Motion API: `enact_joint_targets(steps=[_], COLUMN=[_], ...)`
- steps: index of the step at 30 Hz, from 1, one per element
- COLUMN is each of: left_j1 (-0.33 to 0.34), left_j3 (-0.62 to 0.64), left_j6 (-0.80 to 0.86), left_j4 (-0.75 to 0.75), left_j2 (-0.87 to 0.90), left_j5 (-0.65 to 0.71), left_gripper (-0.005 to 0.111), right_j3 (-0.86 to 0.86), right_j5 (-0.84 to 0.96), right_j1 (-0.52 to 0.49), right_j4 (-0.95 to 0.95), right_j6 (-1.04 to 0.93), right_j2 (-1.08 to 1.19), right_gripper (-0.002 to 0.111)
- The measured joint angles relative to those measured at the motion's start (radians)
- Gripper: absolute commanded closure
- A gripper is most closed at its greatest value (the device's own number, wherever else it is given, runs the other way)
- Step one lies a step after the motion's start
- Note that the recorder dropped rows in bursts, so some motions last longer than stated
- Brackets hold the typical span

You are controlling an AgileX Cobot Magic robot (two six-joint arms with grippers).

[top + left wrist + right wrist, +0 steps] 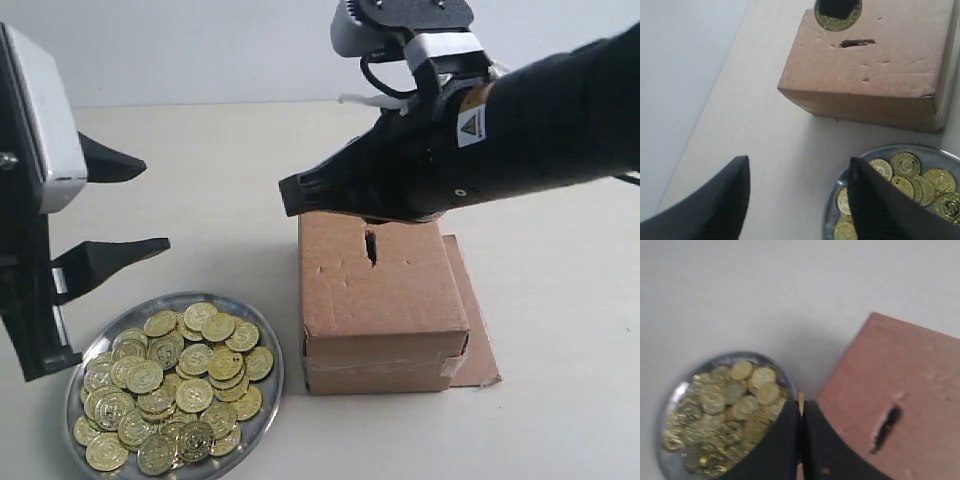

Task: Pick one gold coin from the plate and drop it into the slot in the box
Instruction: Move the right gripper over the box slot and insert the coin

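The right jaws are together, clamped on one gold coin (pixel 801 403). It stands on edge between their tips, and much of its round face shows past them in the left wrist view. In the exterior view these jaws hang above the far end of the cardboard box (pixel 385 300), with their tips reaching out past the box's edge on the plate side. The box slot (pixel 370 246) lies back from the tips, under the body of the jaws, so the coin is not over it. In the right wrist view the slit sits off to one side of the closed tips and the plate (pixel 275 385) off to the other, the coin lying about over the box's edge between them.

The left jaws stand wide apart with nothing between them, held above the desk (pixel 560 330) beside the plate. One finger overlaps the plate's rim in the left wrist view, and the other is over bare desk. The box lies ahead of these jaws, well apart from them.

The plate rests on the desk near the box, heaped with gold coins (pixel 175 385). A flat cardboard sheet (pixel 483 345) sticks out from under the box on the side away from the plate.
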Motion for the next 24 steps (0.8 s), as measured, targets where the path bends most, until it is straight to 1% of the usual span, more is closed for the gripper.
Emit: enact_joint_targets(steps=[2, 4, 5, 9, 14, 20, 24], left_j1=[0.000, 0.000, 0.000, 0.000, 0.000, 0.000, 0.000], left_j3=[0.000, 0.000, 0.000, 0.000, 0.002, 0.002, 0.002], left_j6=[-0.008, -0.010, -0.012, -0.018, -0.018, -0.018, -0.019], left_j4=[0.000, 0.000, 0.000, 0.000, 0.000, 0.000, 0.000], left_j2=[-0.025, -0.047, -0.056, -0.079, -0.090, -0.095, -0.095], left_j5=[0.036, 0.079, 0.098, 0.160, 0.225, 0.257, 0.259], left_gripper=[0.059, 0.056, 0.054, 0.049, 0.049, 0.049, 0.049], right_j3=[-0.064, -0.117, -0.139, -0.212, -0.247, -0.278, -0.293], right_j5=[0.135, 0.259, 0.296, 0.384, 0.416, 0.424, 0.422], right_j1=[0.000, 0.000, 0.000, 0.000, 0.000, 0.000, -0.002], right_j4=[-0.213, -0.326, -0.346, -0.339, -0.305, -0.298, -0.293], right_j6=[0.171, 0.252, 0.272, 0.297, 0.299, 0.309, 0.352], right_j2=[0.042, 0.082, 0.098, 0.168, 0.251, 0.314, 0.330], right_gripper=[0.108, 0.108, 0.108, 0.108, 0.108, 0.108, 0.108])
